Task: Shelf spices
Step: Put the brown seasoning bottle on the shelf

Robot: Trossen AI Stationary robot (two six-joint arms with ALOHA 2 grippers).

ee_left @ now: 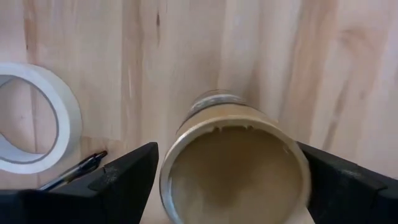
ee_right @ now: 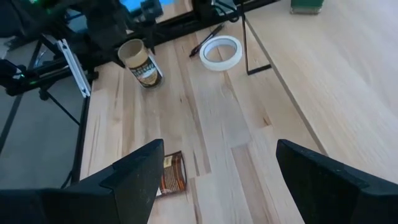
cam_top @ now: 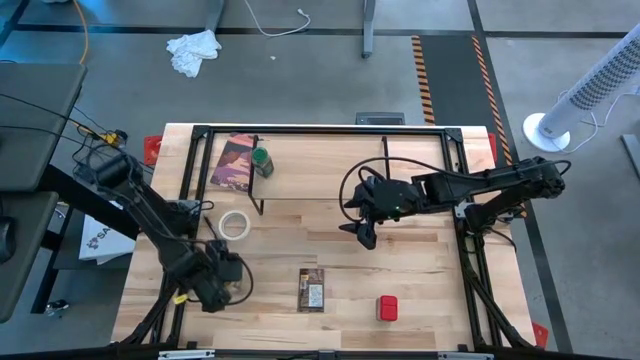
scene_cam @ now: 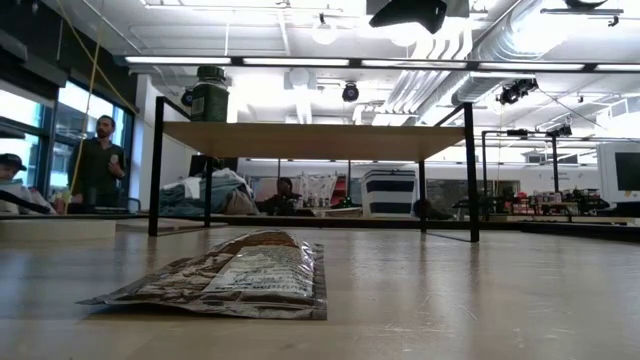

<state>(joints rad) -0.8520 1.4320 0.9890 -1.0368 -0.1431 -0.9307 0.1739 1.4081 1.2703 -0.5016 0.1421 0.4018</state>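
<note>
My left gripper [cam_top: 215, 283] is at the table's near left, shut on the tan-lidded jar [ee_left: 233, 162], which also shows in the right wrist view [ee_right: 142, 64]. My right gripper [cam_top: 360, 232] is open and empty above the table's middle, in front of the shelf [cam_top: 330, 165]. The green-lidded jar [cam_top: 262, 162] stands on its base on the shelf's top board near the left end; it also shows in the low view [scene_cam: 210, 95]. The orange-brown packet [cam_top: 312, 290] lies flat on the table. The red tin [cam_top: 387, 308] stands near the front edge. My left gripper holds the jar at its lid end, one finger [ee_left: 127, 180] on each side of the tan lid's rim [ee_left: 180, 146]. The fingers come nearly straight down from above, along the jar's axis. The jar is about upright; I cannot tell whether its base touches the table.
A white tape roll [cam_top: 235, 225] and a pen [ee_left: 74, 171] lie on the table just beyond the left gripper. A dark maroon packet [cam_top: 235, 162] lies on the table just left of the shelf. The shelf's black wire legs [scene_cam: 157, 165] stand on the table.
</note>
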